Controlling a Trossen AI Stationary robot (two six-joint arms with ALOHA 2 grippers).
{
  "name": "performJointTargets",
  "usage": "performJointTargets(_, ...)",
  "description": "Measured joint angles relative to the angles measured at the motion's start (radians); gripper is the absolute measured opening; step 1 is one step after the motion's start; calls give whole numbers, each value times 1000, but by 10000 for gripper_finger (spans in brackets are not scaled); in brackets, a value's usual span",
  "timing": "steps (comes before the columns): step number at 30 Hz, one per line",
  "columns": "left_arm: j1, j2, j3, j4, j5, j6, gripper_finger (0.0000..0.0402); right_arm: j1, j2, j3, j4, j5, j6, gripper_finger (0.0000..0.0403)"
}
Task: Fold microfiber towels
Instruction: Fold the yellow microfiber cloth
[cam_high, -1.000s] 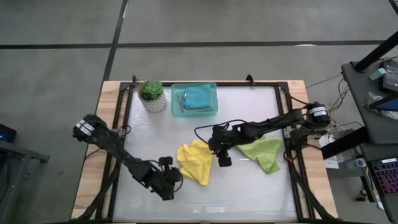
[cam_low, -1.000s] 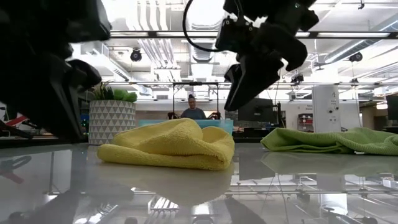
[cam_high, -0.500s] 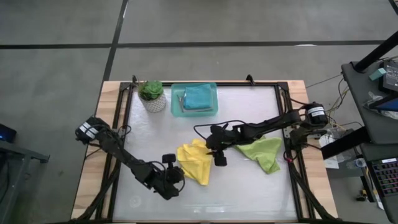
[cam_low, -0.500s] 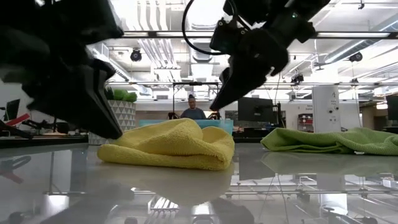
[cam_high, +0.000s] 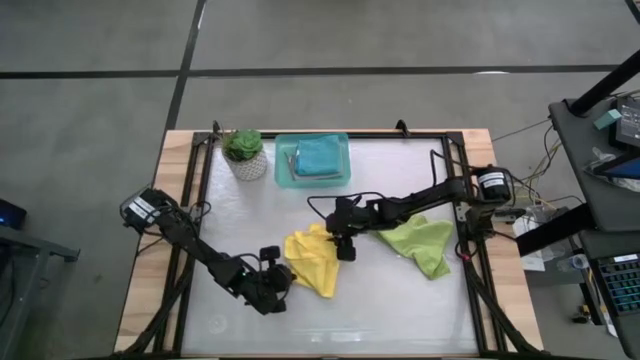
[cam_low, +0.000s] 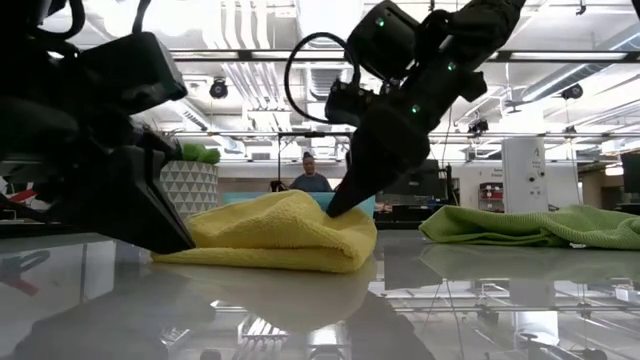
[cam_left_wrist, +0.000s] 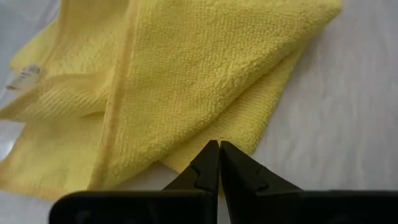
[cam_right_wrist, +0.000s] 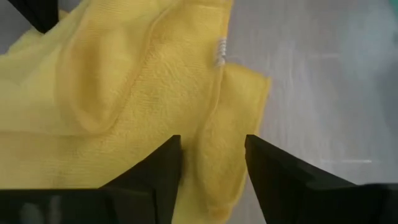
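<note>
The yellow towel (cam_high: 312, 259) lies crumpled near the middle of the table (cam_high: 400, 300), a little toward its front edge, with the lime green towel (cam_high: 422, 245) just beside it toward the right edge and a teal-blue towel (cam_high: 321, 157) folded in the teal tray (cam_high: 283, 165) by the back edge, next to the potted plant (cam_high: 244, 154). The right gripper (cam_right_wrist: 213, 155) stands open over the yellow towel's back-right corner, jaws straddling a raised fold and holding nothing yet. The left gripper (cam_left_wrist: 219, 163) is pressed fully shut and empty, its tip at the towel's left edge.

The step in hand looks to be taking hold of the yellow towel to spread it flat. To do it well, the right gripper should sink until both fingers bracket a single layer at the corner, then close firmly; catching the doubled fold would drag the whole bundle. The left gripper would need to open before it can pin or pinch the opposite edge, so the two can pull the cloth taut
</note>
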Motion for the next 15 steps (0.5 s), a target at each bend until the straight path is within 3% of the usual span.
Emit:
performJointTargets(4, 0, -1, -15, 10, 0, -45, 1, 2, 3, -2, 2, -8, -7, 124)
performJointTargets(10, 0, -2, -26, 21, 11, -66, 1, 2, 1, -2, 1, -80, -24, 21)
performJointTargets(15, 0, -3, -34, 32, 15, -73, 1, 6, -13, -3, -27, -86, -34, 10)
